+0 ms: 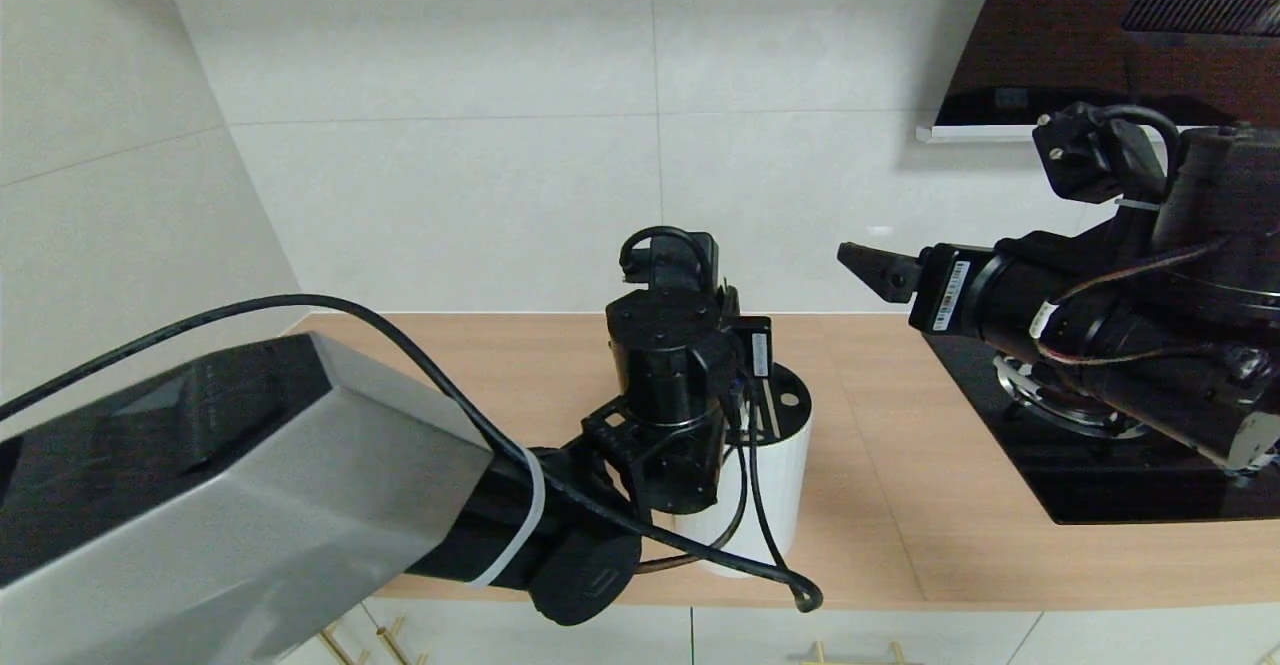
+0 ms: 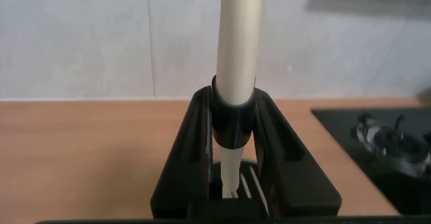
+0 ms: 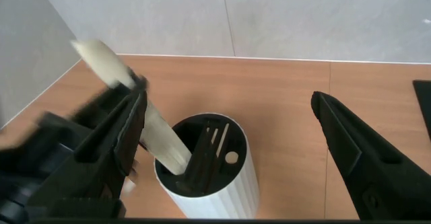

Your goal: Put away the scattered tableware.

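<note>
The cream utensil (image 2: pixel 239 42) is upright in my left pincer (image 2: pixel 234 120), which is clamped round its handle. I judge its lower end is already inside the black top of the white ribbed holder (image 1: pixel 778 465). From the right wrist view it leans away from the holder's centre instead of standing straight. I can't tell what kind of utensil it is. A few narrow slots are cut in the same top.

The holder sits on the wooden bench (image 1: pixel 880 525), close to its near edge, with the black hob (image 1: pixel 1060 475) to its right. My right pincer (image 1: pixel 875 273) hangs above and to the right, well apart from the holder, its fingers spread with nothing between them.

I see three risks:
- **Leaning utensil:** If I let go while it leans, it could lever against the rim and rock the holder.
- **Near edge:** Pressing down off-centre could tip the holder, and there is little bench to catch it on that side.
- **Left arm cable:** The cable (image 1: pixel 762 535) loops down across the holder's front, so lifting away carelessly could snag it and drag the holder over.
</note>
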You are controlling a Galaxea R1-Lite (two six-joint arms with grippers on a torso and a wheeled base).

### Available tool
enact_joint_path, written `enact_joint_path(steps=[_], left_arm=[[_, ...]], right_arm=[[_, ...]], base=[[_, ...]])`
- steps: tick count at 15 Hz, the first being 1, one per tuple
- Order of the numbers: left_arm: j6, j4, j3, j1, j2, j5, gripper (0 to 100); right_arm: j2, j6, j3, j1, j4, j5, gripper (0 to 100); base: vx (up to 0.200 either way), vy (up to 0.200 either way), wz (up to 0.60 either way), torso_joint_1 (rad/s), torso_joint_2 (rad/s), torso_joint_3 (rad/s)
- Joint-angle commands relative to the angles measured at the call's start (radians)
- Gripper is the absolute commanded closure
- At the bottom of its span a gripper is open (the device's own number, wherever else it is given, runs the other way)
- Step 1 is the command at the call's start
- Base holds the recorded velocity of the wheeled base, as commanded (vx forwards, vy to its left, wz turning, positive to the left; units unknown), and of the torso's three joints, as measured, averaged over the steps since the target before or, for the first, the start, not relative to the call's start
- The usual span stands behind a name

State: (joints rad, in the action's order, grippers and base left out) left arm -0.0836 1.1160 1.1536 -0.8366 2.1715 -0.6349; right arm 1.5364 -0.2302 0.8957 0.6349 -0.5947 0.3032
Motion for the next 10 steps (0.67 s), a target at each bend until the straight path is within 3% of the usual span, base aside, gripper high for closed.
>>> enact_joint_path(steps=[1,10], left_arm=[[-0.001,-0.002,-0.003,-0.002,0.034,-0.003,100],[-0.001,-0.015,-0.015,-0.007,0.091,-0.008,100]], right_arm=[[0.005,0.0,0.0,0.0,-0.001,0.001,0],[0.014,0.0,0.0,0.002,-0.001,0.001,0]], base=[[0.0,0.0,0.0,0.0,0.0,0.0],[0.0,0.0,0.0,0.0,0.0,0.0]])
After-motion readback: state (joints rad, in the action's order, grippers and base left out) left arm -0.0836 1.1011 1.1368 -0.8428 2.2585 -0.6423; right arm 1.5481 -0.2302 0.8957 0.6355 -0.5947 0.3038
